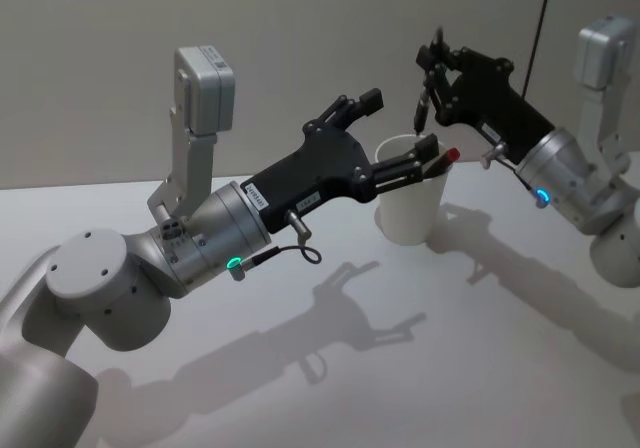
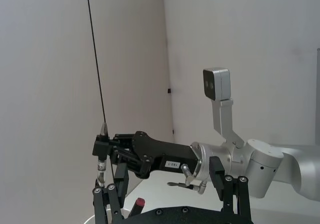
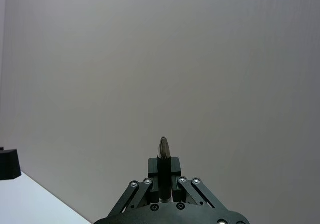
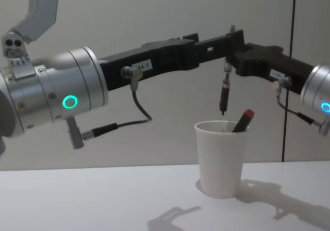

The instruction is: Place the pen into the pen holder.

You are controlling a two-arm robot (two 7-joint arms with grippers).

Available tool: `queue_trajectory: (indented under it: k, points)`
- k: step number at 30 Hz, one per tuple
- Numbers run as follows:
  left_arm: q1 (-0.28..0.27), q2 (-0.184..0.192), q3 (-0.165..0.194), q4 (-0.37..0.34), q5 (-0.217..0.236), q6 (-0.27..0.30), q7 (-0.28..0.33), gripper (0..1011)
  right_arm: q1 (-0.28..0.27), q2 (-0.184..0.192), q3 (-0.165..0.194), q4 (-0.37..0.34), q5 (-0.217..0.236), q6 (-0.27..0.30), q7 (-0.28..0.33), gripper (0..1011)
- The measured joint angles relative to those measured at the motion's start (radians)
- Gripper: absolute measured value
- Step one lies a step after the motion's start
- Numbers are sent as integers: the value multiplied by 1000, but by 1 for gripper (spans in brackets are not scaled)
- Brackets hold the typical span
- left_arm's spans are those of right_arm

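The jaws of the right gripper (image 4: 230, 46) are clenched on the pen (image 4: 225, 89), which is held upright by its upper end with the tip hanging just above the mouth of the pen holder (image 4: 220, 159). The jaws of the left gripper (image 1: 402, 136) are spread wide and grip nothing.

Nearest in the chest view, the left arm is seen reaching across from the left, its gripper held near the cup, well above the level of the rim. Beyond it, the pen holder stands on the white table (image 4: 77, 200), and a red-capped marker (image 4: 242, 120) is already leaning inside against the rim (it takes up the right side of the opening). Farthest back, the right gripper is held above the cup.

The drop is judged close but not yet made. The pen could be deflected if its tip is lowered onto the red-capped marker or the rim, since it hangs near both. The light paper cup could be tipped by a sideways nudge from either gripper. A release from this height might let the pen bounce out.
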Motion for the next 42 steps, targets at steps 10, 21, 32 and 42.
queue_trajectory:
  k: [10, 21, 32, 42]
  points:
    - [0, 0, 0, 0, 0, 0, 0, 1001, -34, 13, -6, -28, -21, 10, -21, 122]
    - [0, 0, 0, 0, 0, 0, 0, 1001, -71, 27, -11, -59, -41, 38, -52, 122]
    - [0, 0, 0, 0, 0, 0, 0, 1001, -88, 33, -15, -74, -51, 52, -68, 390]
    - [0, 0, 0, 0, 0, 0, 0, 1001, -95, 35, -16, -79, -54, 57, -74, 683]
